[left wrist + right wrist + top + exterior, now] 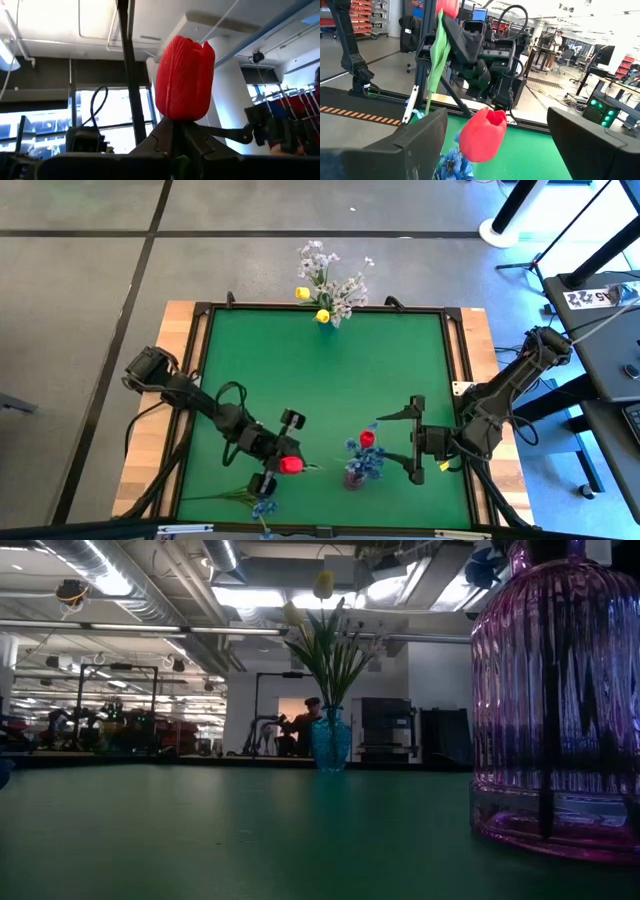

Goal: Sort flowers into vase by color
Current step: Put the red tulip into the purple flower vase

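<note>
My left gripper is near the table's front, shut on a red-bud flower. Its bud stands past the fingertips. A purple glass vase, also in the low view, holds a red bud and blue blooms. My right gripper is wide open just right of that vase, with one finger on each side of the blooms. A teal vase at the far edge holds white sprigs and yellow buds. A blue flower lies flat on the mat by the near edge. My left gripper pinches the red flower's green stem just below the bud between its two fingers. The bud sticks out beyond the fingertips. The flower is lifted clear of the table, and its stem and a long leaf hang down under the gripper.
A raised black frame runs around the green mat, whose middle is bare. Beyond the table's far side there is a workshop, and a person sits far back behind the teal vase.
</note>
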Controlling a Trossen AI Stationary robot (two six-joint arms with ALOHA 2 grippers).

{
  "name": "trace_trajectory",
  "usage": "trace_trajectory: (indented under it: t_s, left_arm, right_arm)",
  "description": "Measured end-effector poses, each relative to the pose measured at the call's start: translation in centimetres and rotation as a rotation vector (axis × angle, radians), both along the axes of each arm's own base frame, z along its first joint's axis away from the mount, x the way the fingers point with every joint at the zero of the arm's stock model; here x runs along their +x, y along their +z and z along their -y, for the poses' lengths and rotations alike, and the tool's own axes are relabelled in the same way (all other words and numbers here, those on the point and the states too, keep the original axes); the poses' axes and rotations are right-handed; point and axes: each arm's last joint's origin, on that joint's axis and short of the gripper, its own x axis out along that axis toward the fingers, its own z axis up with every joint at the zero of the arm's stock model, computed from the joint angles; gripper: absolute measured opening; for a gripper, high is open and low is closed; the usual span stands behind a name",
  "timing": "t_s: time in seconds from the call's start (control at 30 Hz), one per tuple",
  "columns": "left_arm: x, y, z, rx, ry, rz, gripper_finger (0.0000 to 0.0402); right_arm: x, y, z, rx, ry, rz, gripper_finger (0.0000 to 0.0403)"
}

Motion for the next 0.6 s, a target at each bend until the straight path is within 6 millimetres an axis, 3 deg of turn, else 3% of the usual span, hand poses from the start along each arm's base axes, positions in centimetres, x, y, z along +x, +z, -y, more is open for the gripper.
trace_trajectory:
  t_s: [0.3,0.6]
  left_arm:
    - [0.2,0.8,-0.4,-0.064,-0.006,0.024,0.0011]
    - [1.4,0.5,-1.6,-0.104,-0.018,-0.077,0.0011]
  right_arm:
    - [0.0,-0.1,0.0,-0.003,-0.001,-0.007,0.0342]
    - [0.0,-0.5,0.0,0.018,-0.001,-0.037,0.0342]
